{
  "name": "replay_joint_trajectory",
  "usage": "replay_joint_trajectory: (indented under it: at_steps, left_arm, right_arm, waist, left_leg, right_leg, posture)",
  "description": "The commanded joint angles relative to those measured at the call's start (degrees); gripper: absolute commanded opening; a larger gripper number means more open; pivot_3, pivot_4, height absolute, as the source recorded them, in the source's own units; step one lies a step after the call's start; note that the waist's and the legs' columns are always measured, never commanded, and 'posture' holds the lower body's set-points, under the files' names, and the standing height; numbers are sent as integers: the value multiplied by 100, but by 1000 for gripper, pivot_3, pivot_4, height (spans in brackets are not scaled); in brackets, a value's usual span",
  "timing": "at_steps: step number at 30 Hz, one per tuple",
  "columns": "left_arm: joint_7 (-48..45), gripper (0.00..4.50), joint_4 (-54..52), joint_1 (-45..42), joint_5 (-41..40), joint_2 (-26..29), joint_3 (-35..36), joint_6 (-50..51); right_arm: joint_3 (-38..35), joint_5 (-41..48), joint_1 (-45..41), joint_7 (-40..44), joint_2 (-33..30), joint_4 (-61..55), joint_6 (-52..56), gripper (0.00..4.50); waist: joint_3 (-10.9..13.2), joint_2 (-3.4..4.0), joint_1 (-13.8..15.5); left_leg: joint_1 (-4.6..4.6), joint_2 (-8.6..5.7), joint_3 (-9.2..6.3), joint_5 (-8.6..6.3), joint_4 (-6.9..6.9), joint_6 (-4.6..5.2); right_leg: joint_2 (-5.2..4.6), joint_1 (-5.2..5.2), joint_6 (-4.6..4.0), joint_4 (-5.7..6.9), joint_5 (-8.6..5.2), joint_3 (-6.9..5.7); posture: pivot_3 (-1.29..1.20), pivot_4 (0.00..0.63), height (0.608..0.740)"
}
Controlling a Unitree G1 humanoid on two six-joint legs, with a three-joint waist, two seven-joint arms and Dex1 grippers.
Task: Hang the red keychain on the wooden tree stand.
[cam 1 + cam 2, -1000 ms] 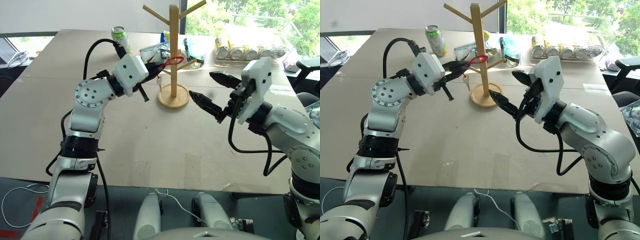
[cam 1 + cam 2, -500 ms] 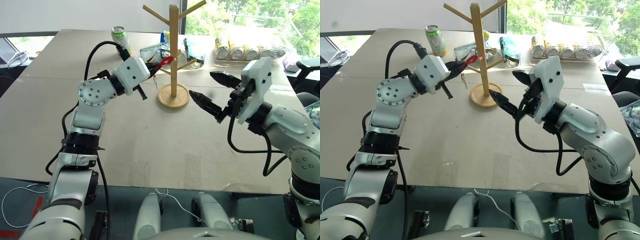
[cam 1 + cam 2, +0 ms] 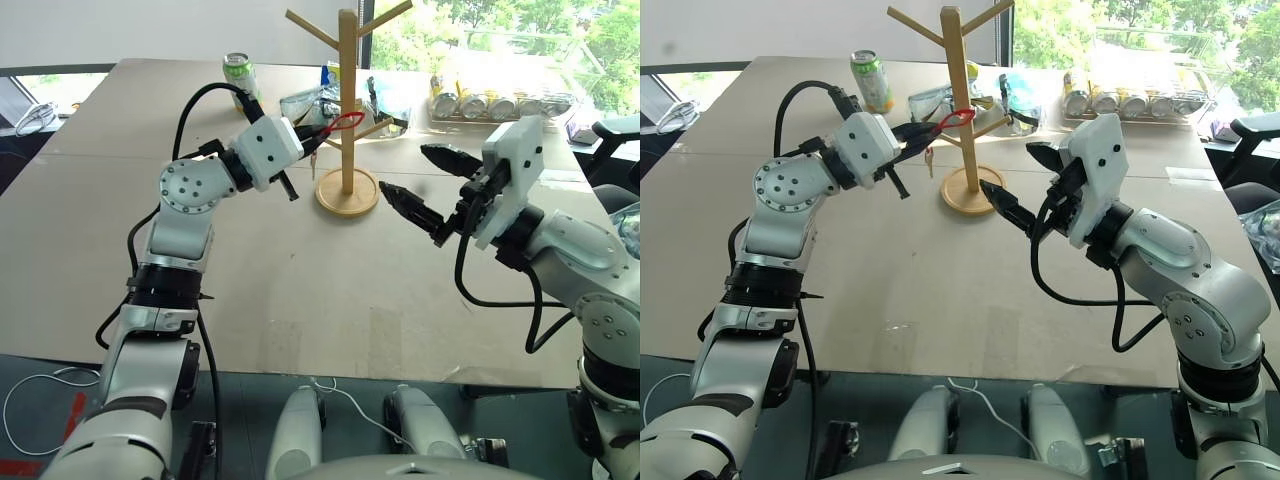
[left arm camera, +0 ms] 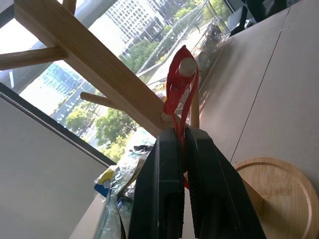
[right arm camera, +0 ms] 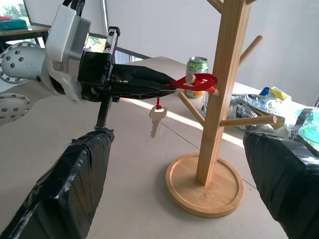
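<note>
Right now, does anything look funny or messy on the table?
Nothing looks spilled or broken. The wooden tree stand stands straight. The left gripper holds the red keychain, its loop over a peg and its key dangling. The right gripper waits open nearby.

Left tool (image 3: 932,128) clamped, right tool (image 3: 1018,183) agape.

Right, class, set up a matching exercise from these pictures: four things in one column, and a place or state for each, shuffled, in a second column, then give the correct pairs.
Column one:
1. red keychain
2. left tool
3. right tool
4. green drink can

Column two:
A. open, holding nothing
B. standing at the far side of the table
C. shut on the strap
D. looped over a peg of the wooden tree stand, key hanging below

Pairs: 1-D, 2-C, 3-A, 4-B
</note>
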Motion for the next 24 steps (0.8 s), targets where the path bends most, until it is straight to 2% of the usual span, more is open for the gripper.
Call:
replay_joint_trajectory:
  at_steps: [1,11,18,19,20,21,23,24]
  left_arm:
    - [-2,84,-222,-97,-4,76,2,-187]
    - [255,84,99,-160,460,151,-80,-393]
    - [361,84,216,-220,426,146,-41,-415]
    - [351,736,201,-223,369,137,-25,-391]
    - [329,1144,184,-224,314,128,-15,-355]
    - [317,1350,156,-220,261,122,0,-313]
    - [310,2361,126,-219,210,124,9,-276]
    - [287,2600,97,-205,176,142,13,-263]
  right_arm:
    - [-70,-7,-27,-11,-15,-220,-95,4500]
    - [-58,-51,-29,-31,-9,-217,-108,4500]
    - [-61,-95,-14,-28,-4,-220,-105,4500]
    - [-61,-101,-11,-25,-3,-220,-104,4500]
    - [-63,-105,-11,-20,-3,-218,-104,4500]
    - [-64,-108,-13,-17,-2,-216,-103,4500]
    - [-65,-113,-18,-9,-1,-207,-106,4500]
    - [-64,-117,-20,-4,1,-202,-109,4500]
  waist:
    - [0,0,0]
    - [0,0,-1]
    - [0,0,0]
    - [0,0,1]
    - [0,0,1]
    - [0,0,1]
    - [0,0,0]
    - [0,0,0]
  left_leg:
    - [0,0,0,0,0,0]
    - [0,0,0,0,0,0]
    - [0,0,0,0,0,0]
    - [0,0,0,0,0,0]
    - [0,0,0,0,0,0]
    - [0,0,0,0,0,0]
    - [0,0,0,0,0,0]
    - [0,0,0,0,0,0]
  right_leg:
    - [0,0,0,0,0,0]
    - [0,0,0,0,0,0]
    - [0,0,0,0,0,0]
    - [0,0,0,0,0,0]
    - [0,0,0,0,0,0]
    - [0,0,0,0,0,0]
    - [0,0,0,0,0,0]
    - [0,0,0,0,0,0]
  posture:
    - [0,150,732]
    - [0,150,732]
    - [0,150,732]
    - [0,150,732]
    - [0,150,732]
    - [0,150,732]
    - [0,150,732]
    - [0,150,732]
